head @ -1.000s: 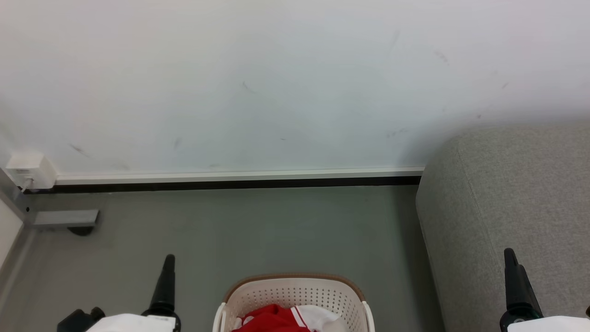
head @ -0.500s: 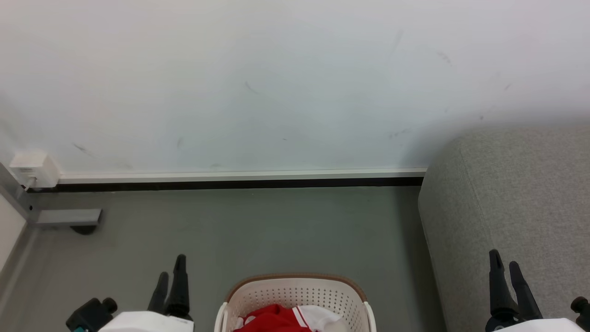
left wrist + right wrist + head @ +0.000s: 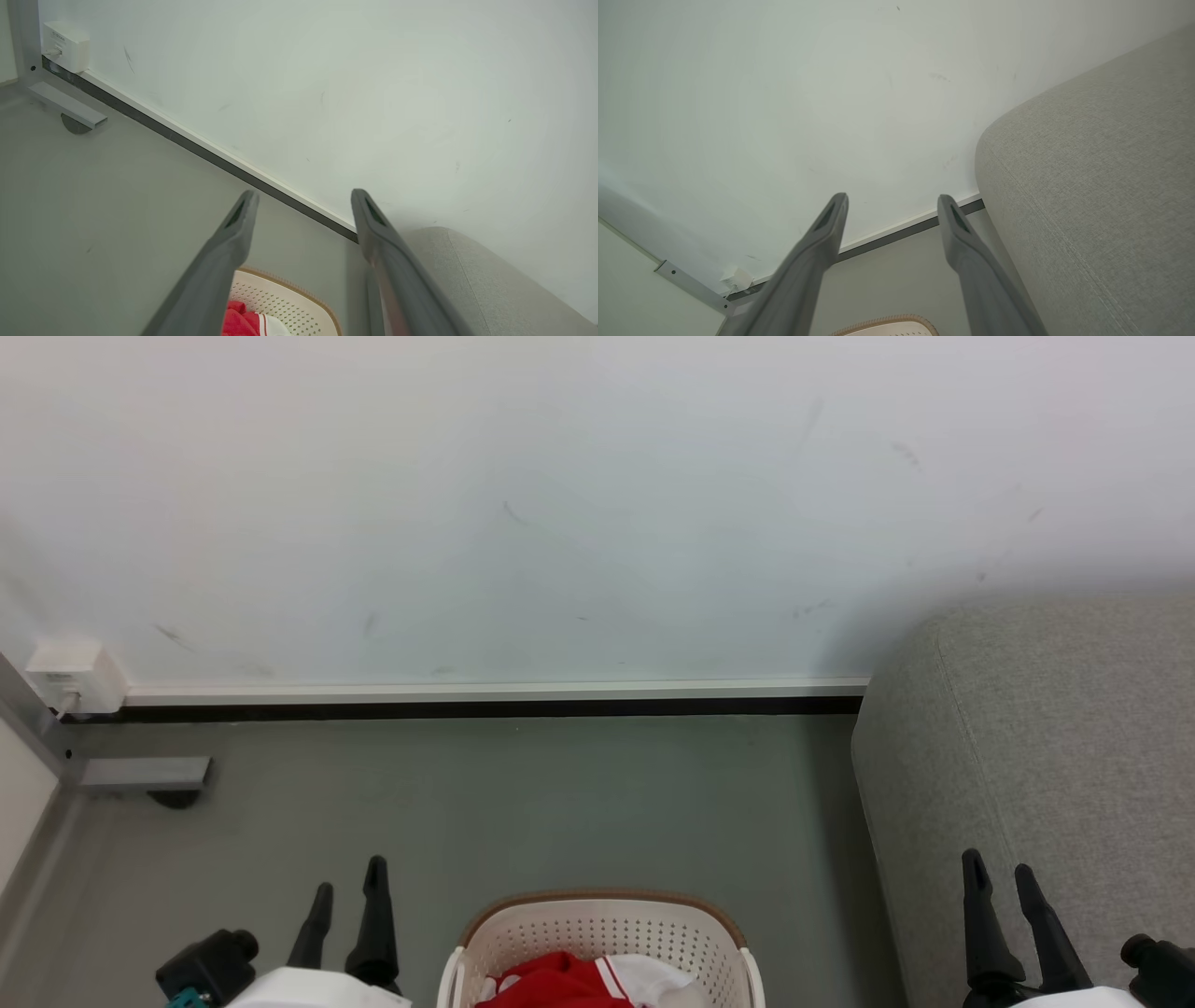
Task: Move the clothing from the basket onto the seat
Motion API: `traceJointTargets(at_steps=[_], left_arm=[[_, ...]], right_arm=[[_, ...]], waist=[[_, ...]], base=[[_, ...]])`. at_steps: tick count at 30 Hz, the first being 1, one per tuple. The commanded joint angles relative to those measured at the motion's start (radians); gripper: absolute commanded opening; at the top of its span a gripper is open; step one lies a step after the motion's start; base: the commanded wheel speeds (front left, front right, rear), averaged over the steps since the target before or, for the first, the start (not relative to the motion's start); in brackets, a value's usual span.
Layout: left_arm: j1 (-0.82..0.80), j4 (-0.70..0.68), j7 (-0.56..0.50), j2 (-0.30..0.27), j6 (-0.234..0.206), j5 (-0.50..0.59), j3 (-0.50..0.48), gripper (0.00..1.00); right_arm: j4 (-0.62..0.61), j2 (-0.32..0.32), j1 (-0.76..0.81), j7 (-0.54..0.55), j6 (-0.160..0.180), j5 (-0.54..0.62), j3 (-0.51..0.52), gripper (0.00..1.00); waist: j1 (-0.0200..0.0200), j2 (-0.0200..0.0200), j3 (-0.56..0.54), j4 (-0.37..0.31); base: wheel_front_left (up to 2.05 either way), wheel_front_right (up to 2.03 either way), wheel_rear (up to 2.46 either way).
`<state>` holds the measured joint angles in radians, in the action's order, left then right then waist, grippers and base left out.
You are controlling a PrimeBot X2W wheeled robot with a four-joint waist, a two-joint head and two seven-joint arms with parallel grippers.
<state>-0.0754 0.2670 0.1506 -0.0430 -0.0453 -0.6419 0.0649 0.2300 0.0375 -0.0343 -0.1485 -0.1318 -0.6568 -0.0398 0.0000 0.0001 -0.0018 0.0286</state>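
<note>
Though half offscreen, clothing [image 3: 546,982] in basket [image 3: 597,926].

The left tool [image 3: 349,877] and the right tool [image 3: 997,864] sit low at either side, dark fingers pointing forward, each pair spread apart, gripping nothing.

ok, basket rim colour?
Brown woven-look rim on the cream basket; head view shows it best.
</note>
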Motion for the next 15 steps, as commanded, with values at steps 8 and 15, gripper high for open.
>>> traceJointTargets(at_steps=[8,15], left_arm=[[0.009,-0.013,0.029,-0.008,0.008,0.149,-0.009,1.00],[0.018,-0.013,0.044,-0.009,0.015,0.228,-0.018,1.00]], right_arm=[[0.016,0.013,0.009,-0.031,0.001,0.103,-0.009,1.00],[0.029,0.014,0.013,-0.046,0.001,0.158,-0.012,1.00]], waist=[[0.0000,-0.0001,-0.001,-0.002],[0.0000,-0.0001,0.000,-0.003]], base=[[0.00,0.00,0.00],[0.00,0.00,0.00]])
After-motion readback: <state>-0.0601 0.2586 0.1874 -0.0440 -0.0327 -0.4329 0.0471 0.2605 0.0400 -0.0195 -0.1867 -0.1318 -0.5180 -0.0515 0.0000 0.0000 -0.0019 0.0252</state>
